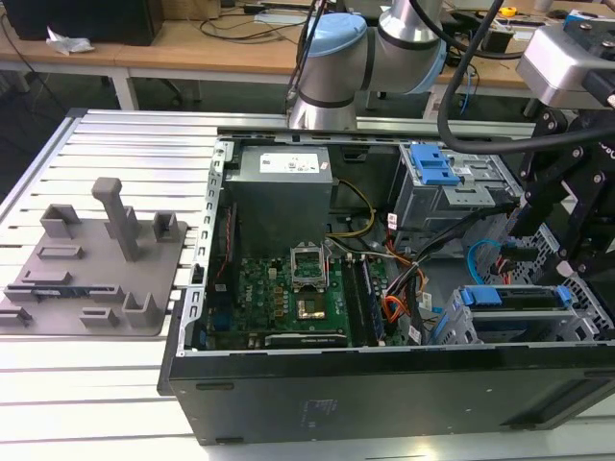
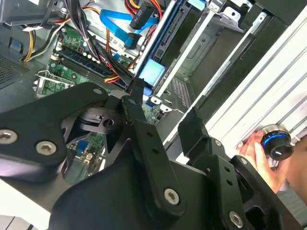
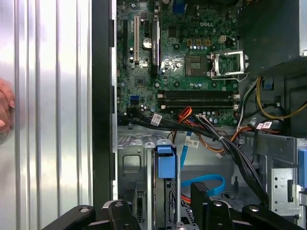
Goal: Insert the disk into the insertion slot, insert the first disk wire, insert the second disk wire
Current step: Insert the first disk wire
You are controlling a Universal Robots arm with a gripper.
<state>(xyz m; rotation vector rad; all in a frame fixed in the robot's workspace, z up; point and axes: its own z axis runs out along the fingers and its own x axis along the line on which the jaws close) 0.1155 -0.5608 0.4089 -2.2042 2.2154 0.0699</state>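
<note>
Gripper (image 3: 164, 192) wide open, empty, over disk (image 1: 514, 298) seated in insertion slot (image 1: 452, 327); first disk wire (image 2: 139, 17), second disk wire (image 3: 206, 182) apparently still loose

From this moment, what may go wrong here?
1. The open gripper hangs near the disk. The second disk wire and the first disk wire lie loose close by, so a finger may snag them.
2. A person's hand rests on the table beside the case; the arm might strike it.

A slotted aluminium table (image 1: 106, 384) lies pale in even light; behind it stand wooden desks (image 1: 192, 48), with dark floor (image 1: 38, 101) beneath
</note>
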